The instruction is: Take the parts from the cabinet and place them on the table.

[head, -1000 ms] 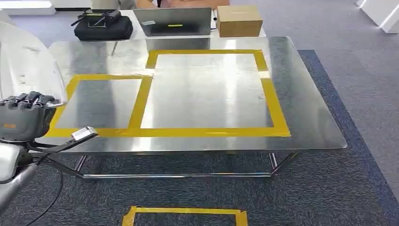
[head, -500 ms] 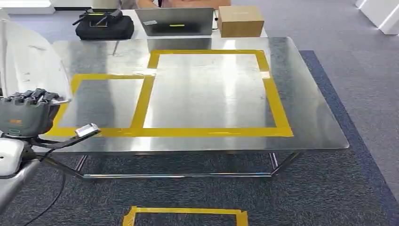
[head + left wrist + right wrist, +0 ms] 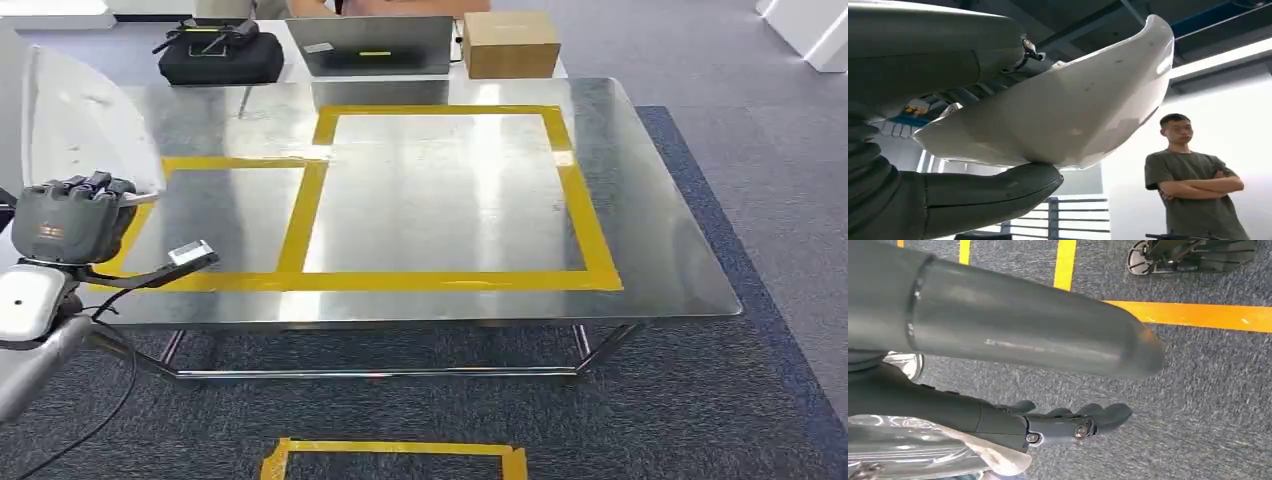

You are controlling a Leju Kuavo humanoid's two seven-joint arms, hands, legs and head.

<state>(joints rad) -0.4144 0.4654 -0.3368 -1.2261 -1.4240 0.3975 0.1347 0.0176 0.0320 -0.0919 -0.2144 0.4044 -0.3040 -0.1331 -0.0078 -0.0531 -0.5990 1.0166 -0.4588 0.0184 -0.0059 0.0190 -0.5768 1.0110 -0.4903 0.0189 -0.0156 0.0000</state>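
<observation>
Over the steel tabletop's (image 3: 650,250) left edge, our left robot hand (image 3: 70,222) grips the curved white panel (image 3: 85,120); our right robot hand (image 3: 1068,422) hangs with fingers spread above carpet.

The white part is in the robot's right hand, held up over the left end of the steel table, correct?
Wrong hand. The head view shows the left hand holding the white part over the left end of the steel table; the right hand holds nothing.

Office/lab: grey carpet (image 3: 740,150), laptop (image 3: 368,45) on back desk, taped steel table (image 3: 660,270).
</observation>
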